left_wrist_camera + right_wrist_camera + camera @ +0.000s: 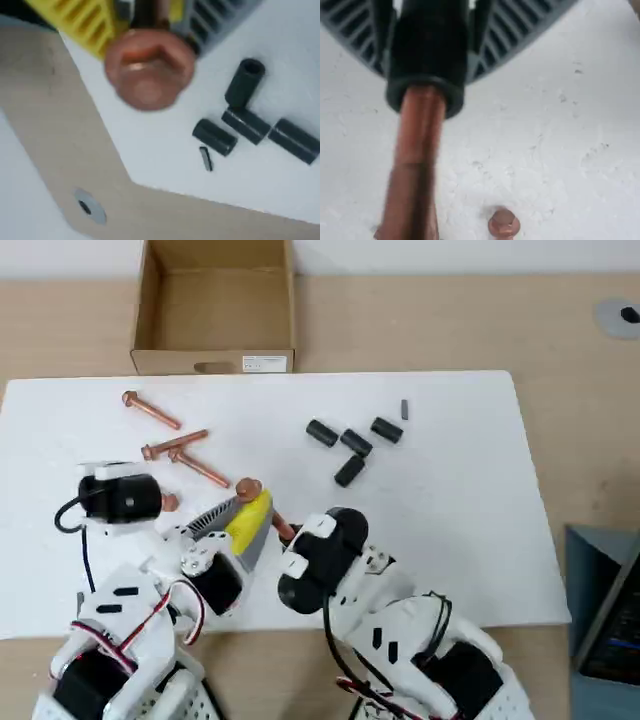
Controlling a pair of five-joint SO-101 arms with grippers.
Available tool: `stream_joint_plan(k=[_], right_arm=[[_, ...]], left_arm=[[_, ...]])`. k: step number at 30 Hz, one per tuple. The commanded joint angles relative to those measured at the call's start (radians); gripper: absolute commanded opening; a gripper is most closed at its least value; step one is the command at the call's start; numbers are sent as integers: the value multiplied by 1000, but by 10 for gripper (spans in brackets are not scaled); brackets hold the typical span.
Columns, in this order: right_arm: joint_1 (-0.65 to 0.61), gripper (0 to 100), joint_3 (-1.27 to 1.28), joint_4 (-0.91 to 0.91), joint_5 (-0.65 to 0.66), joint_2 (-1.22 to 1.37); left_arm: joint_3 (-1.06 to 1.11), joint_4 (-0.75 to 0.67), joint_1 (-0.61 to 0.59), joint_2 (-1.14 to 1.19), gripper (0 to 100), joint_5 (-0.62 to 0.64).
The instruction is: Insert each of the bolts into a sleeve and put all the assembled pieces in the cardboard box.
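On a white board (450, 530) laid over a pale wooden table (420, 330), the left gripper (245, 502) clamps its yellow and grey jaws on a copper bolt (150, 70) just below its head. The bolt's shaft enters a black sleeve (427, 65), which the right gripper (431, 20) pinches tightly between its grey jaws. Loose bolts (150, 410) lie to the left, four spare sleeves (355, 442) and a small dark pin (404, 410) mid-board. The cardboard box (150, 310) sits at the board's far edge. A grey cable grommet (618, 316) marks the tabletop's far corner.
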Motion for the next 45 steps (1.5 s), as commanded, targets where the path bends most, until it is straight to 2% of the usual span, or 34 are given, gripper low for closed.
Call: stream_joint_plan(k=[1, 6, 13, 17, 20, 28, 34, 36, 39, 42, 45], right_arm=[[-5, 9, -70, -8, 9, -91], [-5, 9, -70, -8, 9, -91], [-5, 9, -64, -8, 9, -91], [-5, 9, -62, -8, 9, -91], [-4, 9, -62, -8, 9, -91], [-2, 9, -27, -9, 9, -91], [-2, 9, -25, -9, 5, -91], [-1, 9, -25, -9, 5, -91], [1, 9, -24, -8, 3, -90], [61, 9, -24, 3, 2, -84], [180, 9, -24, 60, 2, -84]], left_arm=[[-15, 51, 69, -7, 1, 3], [-17, 153, 135, -7, 1, 0], [-8, 163, 133, -7, 7, -78], [-9, 184, 123, -5, 118, -77], [-8, 209, 68, -4, 178, -80], [-55, 233, -28, -5, 178, -166], [-155, 233, -81, -5, 175, -180], [-180, 232, -106, -7, 133, -180], [-199, 232, -161, -8, 1, -196], [-192, 232, -261, -8, 11, -282], [-153, 227, -422, -8, 2, -381]])
